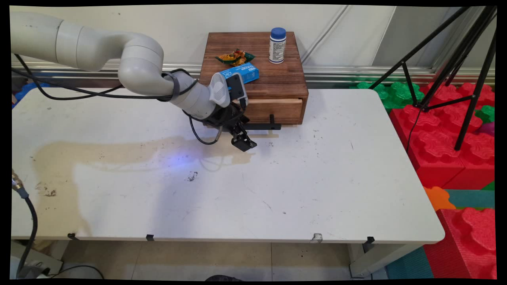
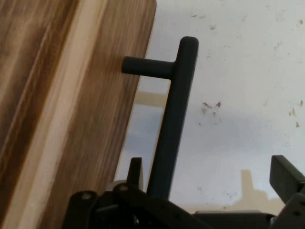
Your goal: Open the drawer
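The tool (image 1: 241, 136) hangs low over the tabletop (image 1: 277, 190), spread wide around the black drawer handle (image 2: 172, 119). One finger (image 2: 135, 172) sits between handle and wooden drawer box (image 1: 273, 79).

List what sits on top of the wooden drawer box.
On the wooden drawer box: a blue-capped white bottle, a snack packet and a blue carton, partly covered by the arm. Drawer contents are hidden.
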Available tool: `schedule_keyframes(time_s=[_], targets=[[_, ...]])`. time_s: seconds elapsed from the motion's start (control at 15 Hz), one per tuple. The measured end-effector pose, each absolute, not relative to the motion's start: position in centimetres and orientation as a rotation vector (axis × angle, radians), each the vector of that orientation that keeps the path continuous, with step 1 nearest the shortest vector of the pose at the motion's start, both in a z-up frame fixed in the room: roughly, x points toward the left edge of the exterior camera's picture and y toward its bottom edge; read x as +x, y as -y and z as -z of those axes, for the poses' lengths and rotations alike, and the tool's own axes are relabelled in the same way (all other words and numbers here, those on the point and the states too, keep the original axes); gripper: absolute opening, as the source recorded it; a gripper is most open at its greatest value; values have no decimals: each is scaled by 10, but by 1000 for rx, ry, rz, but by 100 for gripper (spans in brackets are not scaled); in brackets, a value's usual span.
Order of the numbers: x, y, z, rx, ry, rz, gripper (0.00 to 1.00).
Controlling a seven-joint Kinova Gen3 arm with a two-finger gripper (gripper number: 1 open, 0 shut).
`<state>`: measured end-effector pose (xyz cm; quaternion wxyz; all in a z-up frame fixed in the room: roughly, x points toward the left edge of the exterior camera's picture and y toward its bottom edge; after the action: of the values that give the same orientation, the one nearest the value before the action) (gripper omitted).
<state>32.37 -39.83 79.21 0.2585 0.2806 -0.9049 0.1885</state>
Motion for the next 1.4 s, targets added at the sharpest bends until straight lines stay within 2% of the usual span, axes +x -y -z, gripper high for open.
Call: schedule_keyframes(time_s=[1.4], targets=[[303, 370, -792, 761, 2454, -374, 100]])
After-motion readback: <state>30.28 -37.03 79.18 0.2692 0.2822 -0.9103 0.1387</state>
